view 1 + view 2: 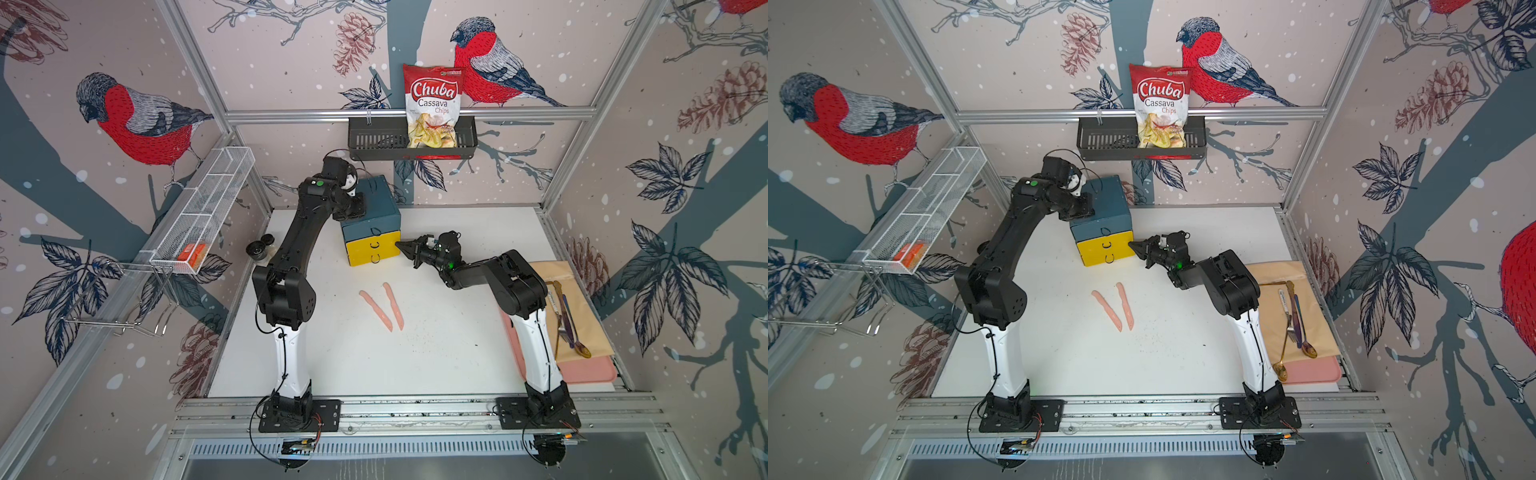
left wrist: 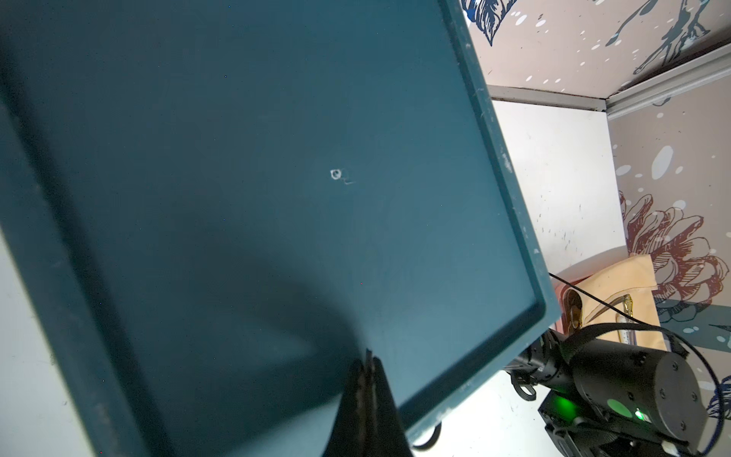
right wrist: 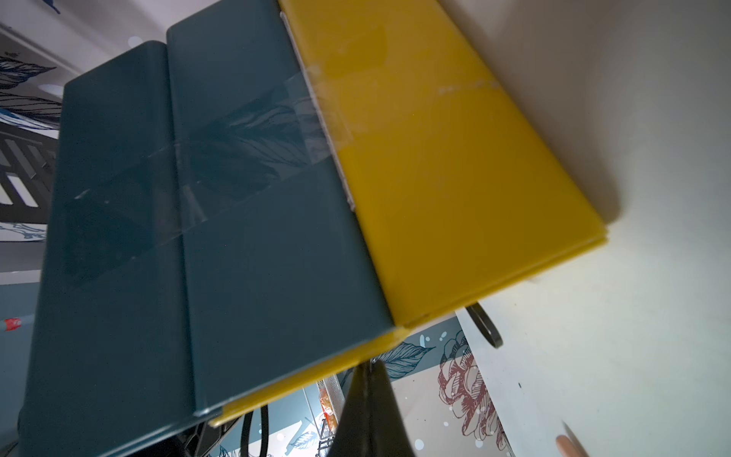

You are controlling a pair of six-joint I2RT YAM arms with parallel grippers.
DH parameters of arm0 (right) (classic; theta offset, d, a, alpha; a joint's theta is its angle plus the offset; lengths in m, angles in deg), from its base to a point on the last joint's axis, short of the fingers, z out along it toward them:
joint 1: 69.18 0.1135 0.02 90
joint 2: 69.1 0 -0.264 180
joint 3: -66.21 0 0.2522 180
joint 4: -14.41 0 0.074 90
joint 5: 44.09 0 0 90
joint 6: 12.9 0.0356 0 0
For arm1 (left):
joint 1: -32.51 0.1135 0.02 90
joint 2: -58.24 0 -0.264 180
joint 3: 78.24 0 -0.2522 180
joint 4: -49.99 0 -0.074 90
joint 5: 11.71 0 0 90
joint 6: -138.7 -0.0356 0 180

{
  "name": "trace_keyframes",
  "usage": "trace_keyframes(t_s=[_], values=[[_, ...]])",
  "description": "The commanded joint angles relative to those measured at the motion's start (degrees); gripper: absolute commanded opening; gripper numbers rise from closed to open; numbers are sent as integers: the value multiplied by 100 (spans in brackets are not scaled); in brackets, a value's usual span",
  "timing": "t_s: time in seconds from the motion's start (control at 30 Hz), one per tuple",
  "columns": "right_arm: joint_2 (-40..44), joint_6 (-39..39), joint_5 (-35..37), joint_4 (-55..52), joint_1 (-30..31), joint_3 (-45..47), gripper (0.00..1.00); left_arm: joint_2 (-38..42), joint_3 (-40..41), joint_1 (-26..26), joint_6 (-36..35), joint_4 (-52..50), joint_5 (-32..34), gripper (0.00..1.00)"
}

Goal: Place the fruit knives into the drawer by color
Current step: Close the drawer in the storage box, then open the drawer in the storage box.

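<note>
Closed left pincer (image 2: 368, 362) rests on the drawer (image 1: 376, 208) at upper centre, closed right pincer (image 1: 406, 248) just right of it, two pink knives (image 1: 376, 311) on bench (image 1: 436, 353) mid-frame.

I worked in a robot test cell dressed up like a home. Bare aluminium frame bars (image 1: 411, 113) boxed me in, carrying panels of bullfinch-and-pinecone wallpaper (image 1: 141, 120). My left arm (image 1: 286, 249) and right arm (image 1: 519, 286) were bolted to an aluminium rail (image 1: 415, 409) at the edge of a plain white surface (image 1: 374, 365). Household props stood staged about: a white wire-mesh shelf (image 1: 208, 203), a black slotted basket (image 1: 374, 141) hooked on the frame and holding a red-and-white bag of cassava chips (image 1: 432, 104), and a dark teal chest with yellow drawers (image 1: 380, 203).
</note>
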Motion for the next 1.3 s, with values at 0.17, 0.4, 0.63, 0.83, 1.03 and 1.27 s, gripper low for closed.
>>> trace_keyframes(t_s=[0.17,0.4,0.63,0.83,1.03,1.27], values=[[-236,-147,63,-199,-150,-497,0,-31,-77,-33,53,-32,-163,0],[-515,-151,-58,-336,-268,-958,0,-90,-126,-40,56,-18,-181,0],[-224,-219,-261,-334,-175,-496,31,-189,-221,-44,31,-43,-204,0],[-93,-558,-338,-687,119,-317,53,-233,-228,-45,4,-35,-242,0],[-398,-353,-228,-544,350,-374,50,-251,-229,-37,-6,-35,-260,0],[-784,-345,-141,-622,422,-908,45,-276,-228,-42,-16,-36,-277,0]])
